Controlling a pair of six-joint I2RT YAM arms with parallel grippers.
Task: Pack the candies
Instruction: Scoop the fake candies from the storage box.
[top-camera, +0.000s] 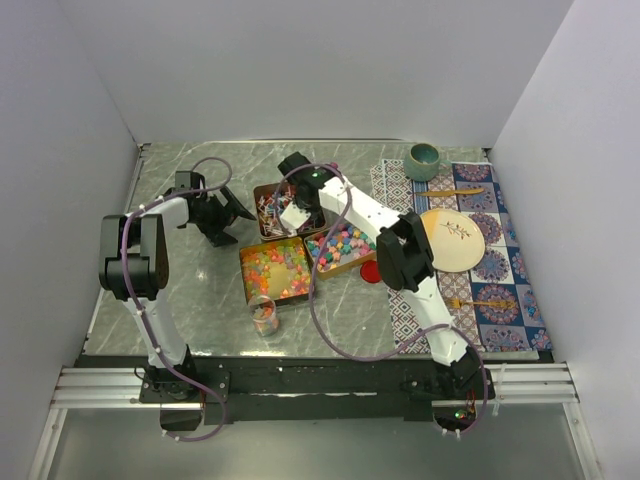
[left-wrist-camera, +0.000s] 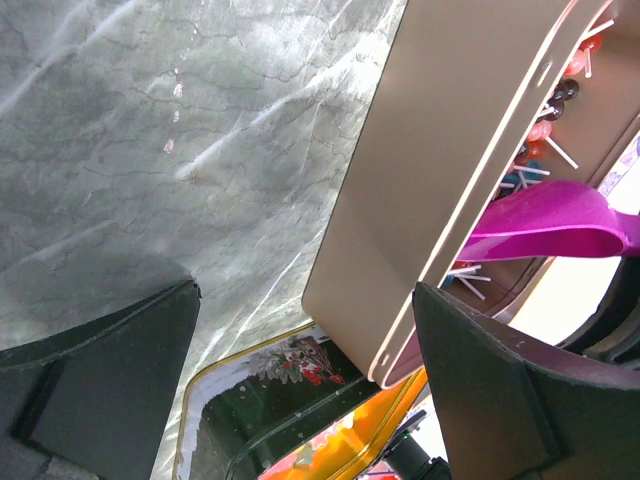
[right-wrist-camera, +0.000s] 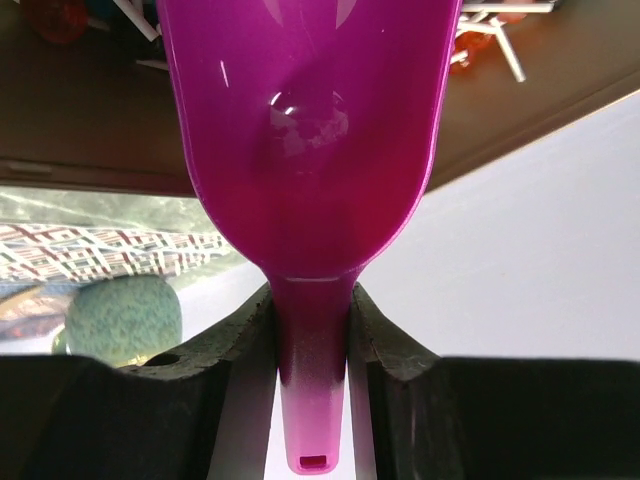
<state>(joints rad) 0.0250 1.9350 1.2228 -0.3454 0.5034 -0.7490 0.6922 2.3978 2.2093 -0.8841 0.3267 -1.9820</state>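
Three open tins of candies sit mid-table: wrapped pieces and lollipops in the back brown tin (top-camera: 272, 205), orange-yellow jelly bits (top-camera: 275, 268), and pastel stars (top-camera: 340, 246). A small clear jar (top-camera: 263, 313) in front holds some candies. My right gripper (top-camera: 297, 207) (right-wrist-camera: 312, 330) is shut on the handle of the purple scoop (right-wrist-camera: 310, 130), whose empty bowl hangs over the back tin's sweets (right-wrist-camera: 490, 40). My left gripper (top-camera: 218, 213) (left-wrist-camera: 300, 400) is open and empty, just left of the back tin's wall (left-wrist-camera: 450, 180); the scoop (left-wrist-camera: 550, 220) shows beyond it.
A flat red lid (top-camera: 371, 270) lies right of the tins. On the patterned placemat (top-camera: 500, 270) at the right are a beige plate (top-camera: 450, 240), a green mug (top-camera: 424, 160), a golden knife (top-camera: 455, 191) and a fork (top-camera: 480, 302). White walls enclose the table.
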